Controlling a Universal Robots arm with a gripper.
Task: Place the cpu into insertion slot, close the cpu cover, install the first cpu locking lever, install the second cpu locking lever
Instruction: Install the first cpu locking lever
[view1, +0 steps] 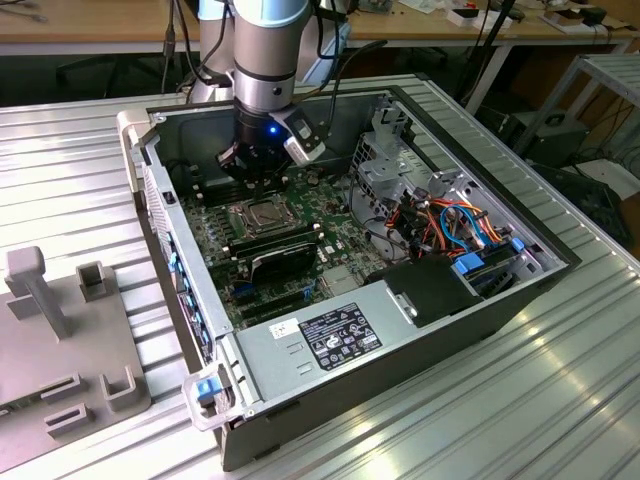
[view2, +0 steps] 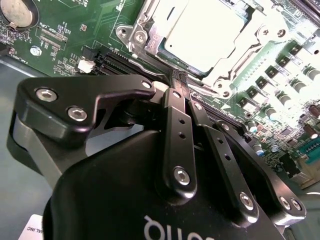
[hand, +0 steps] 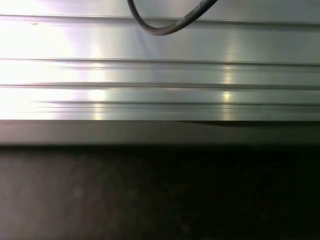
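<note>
The cpu (view2: 202, 32) lies flat in the insertion slot (view2: 131, 31), its silver top showing through the window of the cpu cover (view2: 260, 35), which lies down over it. My gripper (view2: 179, 76) is shut, its two black fingers (view2: 172, 115) pressed together. The tips sit at the socket's edge, by a thin dark rod; I cannot tell whether they touch it. In the exterior view the gripper (view1: 255, 170) hangs inside the open computer case just behind the cpu (view1: 262, 213).
Black memory sticks (view1: 285, 245) lie beside the socket toward the power supply (view1: 330, 335). A metal drive cage (view1: 400, 160) and coloured cables (view1: 460, 220) are at the exterior view's right. A grey fixture (view1: 60, 330) stands on the ribbed table. A black cable (hand: 165, 22) hangs over the table.
</note>
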